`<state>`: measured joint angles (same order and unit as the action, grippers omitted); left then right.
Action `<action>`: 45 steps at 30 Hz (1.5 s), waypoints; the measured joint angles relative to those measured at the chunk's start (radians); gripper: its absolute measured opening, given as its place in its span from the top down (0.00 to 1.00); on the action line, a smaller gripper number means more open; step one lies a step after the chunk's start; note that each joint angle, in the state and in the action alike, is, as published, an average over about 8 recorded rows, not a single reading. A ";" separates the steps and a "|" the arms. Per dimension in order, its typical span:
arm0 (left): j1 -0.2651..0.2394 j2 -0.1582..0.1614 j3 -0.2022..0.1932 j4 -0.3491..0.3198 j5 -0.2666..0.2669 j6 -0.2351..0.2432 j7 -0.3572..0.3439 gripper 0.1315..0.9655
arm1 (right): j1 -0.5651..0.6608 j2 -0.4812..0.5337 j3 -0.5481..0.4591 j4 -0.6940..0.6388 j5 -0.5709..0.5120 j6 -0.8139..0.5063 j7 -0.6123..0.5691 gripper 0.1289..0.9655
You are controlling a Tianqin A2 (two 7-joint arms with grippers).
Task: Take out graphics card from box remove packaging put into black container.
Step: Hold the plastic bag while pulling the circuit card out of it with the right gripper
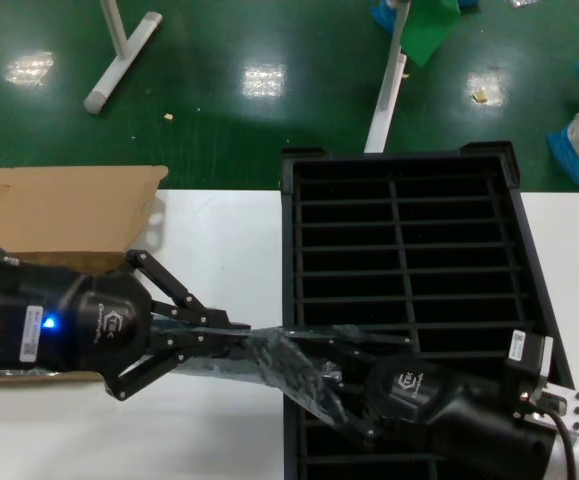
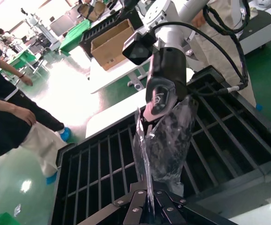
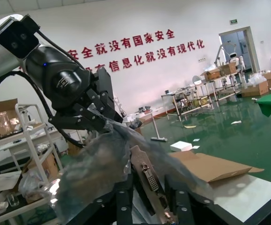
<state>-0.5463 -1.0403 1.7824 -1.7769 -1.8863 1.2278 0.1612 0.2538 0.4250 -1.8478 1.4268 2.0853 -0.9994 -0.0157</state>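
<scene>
- Left gripper (image 1: 231,335), black with linkage fingers, reaches from over the brown corrugated cardboard box (image 1: 64,205) toward the large black plastic slotted container (image 1: 409,250); its fingers are clenched on one end of the crinkly translucent grey-blue plastic packaging (image 1: 269,358).
- In the left wrist view the same bag (image 2: 165,140) rises from between the closed fingertips of that gripper (image 2: 150,212) and stretches to the other arm.
- Right gripper (image 1: 334,385), black, lies low over the near slots of the container; it is closing on the other end of the bag. Its fingers are closing on the bagged item: in the right wrist view the graphics card (image 3: 147,176), with narrow silver end bracket and a port, stands between that gripper's fingers (image 3: 144,206), bag (image 3: 102,164) draped around it.
- Graphics card location: held in the air between the two grippers, at the container's near-left edge, not in any slot. Card still partly inside the bag; how much is covered I cannot tell.
- Bag spans from the white table (image 1: 229,240) side across the container's left wall.
- Box sits open at the left on the table, flap raised, well apart from the container.
- Container slots in view hold nothing visible.
- Green floor (image 1: 269,110) beyond the table.
</scene>
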 joint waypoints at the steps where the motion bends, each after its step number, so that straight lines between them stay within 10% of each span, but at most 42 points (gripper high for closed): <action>1: -0.001 0.001 0.001 -0.001 0.000 0.000 -0.004 0.99 | 0.000 0.000 0.000 -0.001 0.000 -0.001 -0.001 0.71; 12: -0.013 0.004 0.004 0.019 0.009 0.003 0.004 0.99 | 0.007 0.004 0.005 -0.014 0.004 -0.011 -0.004 0.91; 45: 0.040 -0.019 -0.049 0.092 -0.030 0.019 0.109 0.99 | 0.008 -0.004 -0.025 0.005 -0.036 0.029 0.014 0.92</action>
<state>-0.5066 -1.0597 1.7337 -1.6854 -1.9168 1.2473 0.2705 0.2620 0.4207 -1.8733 1.4322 2.0492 -0.9700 -0.0017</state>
